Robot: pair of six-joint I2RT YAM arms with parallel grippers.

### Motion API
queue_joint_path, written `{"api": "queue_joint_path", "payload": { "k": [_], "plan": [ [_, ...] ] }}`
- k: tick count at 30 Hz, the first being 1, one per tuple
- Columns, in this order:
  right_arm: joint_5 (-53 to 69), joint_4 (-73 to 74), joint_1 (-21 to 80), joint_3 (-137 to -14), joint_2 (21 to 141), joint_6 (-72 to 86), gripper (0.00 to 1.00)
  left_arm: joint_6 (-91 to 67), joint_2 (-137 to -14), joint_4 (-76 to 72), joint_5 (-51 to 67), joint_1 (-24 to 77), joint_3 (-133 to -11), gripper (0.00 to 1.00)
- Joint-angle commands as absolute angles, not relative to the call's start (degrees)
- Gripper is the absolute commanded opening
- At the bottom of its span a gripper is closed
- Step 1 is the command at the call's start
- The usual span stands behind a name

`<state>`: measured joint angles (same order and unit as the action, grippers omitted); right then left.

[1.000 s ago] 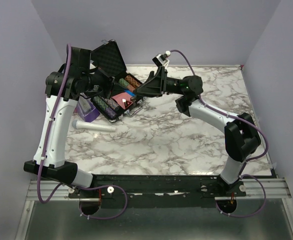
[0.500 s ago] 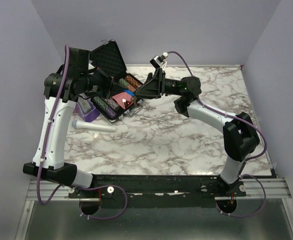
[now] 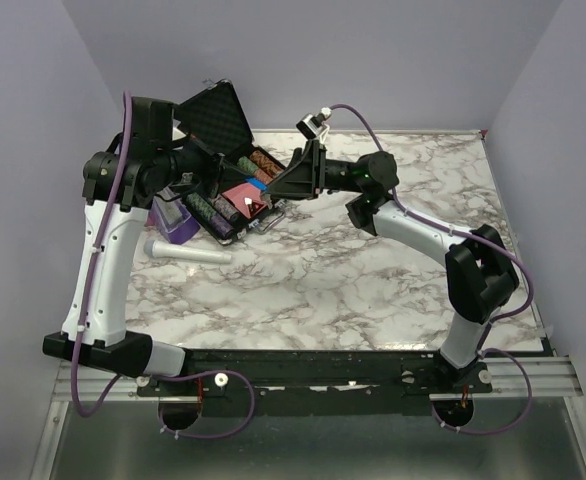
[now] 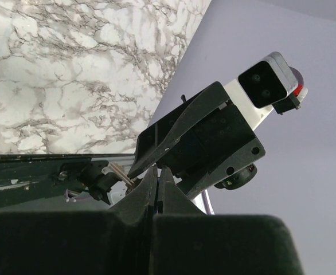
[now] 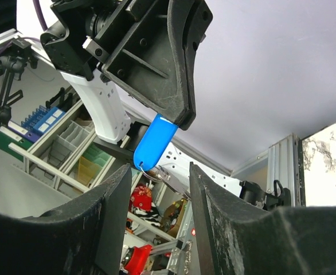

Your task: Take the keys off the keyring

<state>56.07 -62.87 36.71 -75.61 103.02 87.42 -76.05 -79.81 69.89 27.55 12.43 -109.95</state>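
While the two arms meet above the open black case (image 3: 216,118) at the far left of the marble table (image 3: 373,280), the left gripper (image 5: 178,114) is pinched tight on the keyring (image 5: 140,166). Its fingers clamp the top end of the blue tag (image 5: 155,138).

The tag hangs tilted in the air, off the table, with the small ring at its lower end.

Keys (image 5: 160,173): a thin silvery sliver off the ring, too small for detail.

Right gripper (image 5: 159,169): fingers (image 5: 113,223) spread apart, one on either side of the ring and the tag's lower end. Contact with either cannot be told.

Left wrist view: own fingers pressed together, the right gripper's black body just ahead.

Top view: both grippers nose to nose over the rows of poker chips (image 3: 205,210) in the case. A purple item (image 3: 173,222) sits just left of the case. A pale cylinder (image 3: 188,252) lies on the marble near it.
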Motion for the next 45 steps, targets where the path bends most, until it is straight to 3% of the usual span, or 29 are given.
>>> {"api": "queue_joint_path", "payload": {
  "k": [1,10,33,45],
  "plan": [
    [57.6,-62.3,37.4,-75.1,102.9,86.0,0.52,-78.9,-78.4,69.3,28.6,12.2,-109.2,0.0],
    [57.7,-62.4,37.5,-74.9,102.7,86.0,0.46,-79.4,-77.5,68.9,28.2,12.0,-108.0,0.0],
    [57.5,-64.1,38.1,-73.5,101.7,87.1,0.46,-79.6,-76.2,69.1,26.8,11.9,-107.1,0.0],
    [57.9,-64.2,38.3,-73.6,101.6,87.2,0.38,-80.0,-75.7,68.7,26.3,11.9,-106.4,0.0]
  ]
}}
